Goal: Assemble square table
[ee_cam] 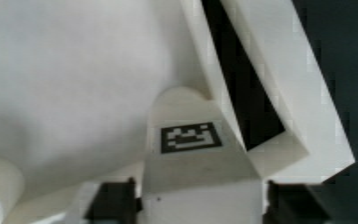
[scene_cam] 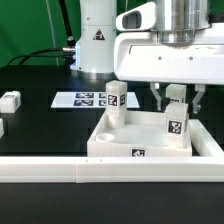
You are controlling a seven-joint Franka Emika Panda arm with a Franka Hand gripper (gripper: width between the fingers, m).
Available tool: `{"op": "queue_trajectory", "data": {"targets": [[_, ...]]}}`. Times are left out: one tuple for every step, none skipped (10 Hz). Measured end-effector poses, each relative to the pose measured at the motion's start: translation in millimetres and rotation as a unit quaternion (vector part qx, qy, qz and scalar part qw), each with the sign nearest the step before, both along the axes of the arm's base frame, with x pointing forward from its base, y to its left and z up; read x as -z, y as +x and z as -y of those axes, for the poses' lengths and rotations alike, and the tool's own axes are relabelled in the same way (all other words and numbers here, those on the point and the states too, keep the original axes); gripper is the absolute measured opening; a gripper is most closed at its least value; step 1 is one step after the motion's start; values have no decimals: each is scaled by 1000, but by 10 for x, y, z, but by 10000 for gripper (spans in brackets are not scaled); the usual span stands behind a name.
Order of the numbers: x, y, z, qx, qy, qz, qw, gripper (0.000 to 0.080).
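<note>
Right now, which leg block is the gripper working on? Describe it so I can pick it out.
Start at the big white tabletop pushed against the long white border rail. Three tagged leg blocks stand upright in it; take the one toward the exterior view's right, directly under the gripper. Unlike the other two standing legs and the loose blocks on the black table, it sits between the gripper's fingers.

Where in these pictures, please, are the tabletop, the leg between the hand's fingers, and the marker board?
tabletop (scene_cam: 140, 152), exterior view, front rim by its tag.
leg (scene_cam: 176, 122), exterior view, its tagged face, under the hand (scene_cam: 176, 100).
marker board (scene_cam: 82, 99), exterior view, a tag on its flat top.
</note>
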State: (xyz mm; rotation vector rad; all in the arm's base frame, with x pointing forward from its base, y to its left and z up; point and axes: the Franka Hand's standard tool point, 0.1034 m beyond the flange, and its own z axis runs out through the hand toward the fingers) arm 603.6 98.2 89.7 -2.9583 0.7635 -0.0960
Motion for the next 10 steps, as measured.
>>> {"op": "queue_trajectory", "data": {"targets": [[-103, -4, 39, -35, 2, -2, 999, 558], [-192, -36, 104, -74, 5, -12, 997, 621], [-224, -75, 192, -109, 10, -30, 994, 621], [-240, -104, 299, -136, 17, -47, 989, 644], [-236, -121, 391, -139, 21, -55, 988, 648], [-222, -92, 428, -115, 17, -45, 992, 648], [-218, -95, 419, -117, 16, -45, 992, 649], [-218, -95, 422, -116, 16, -45, 992, 649], [-203, -99, 422, -116, 16, -46, 992, 649], [-147, -131, 427, -132, 15, -48, 990, 649]]}}
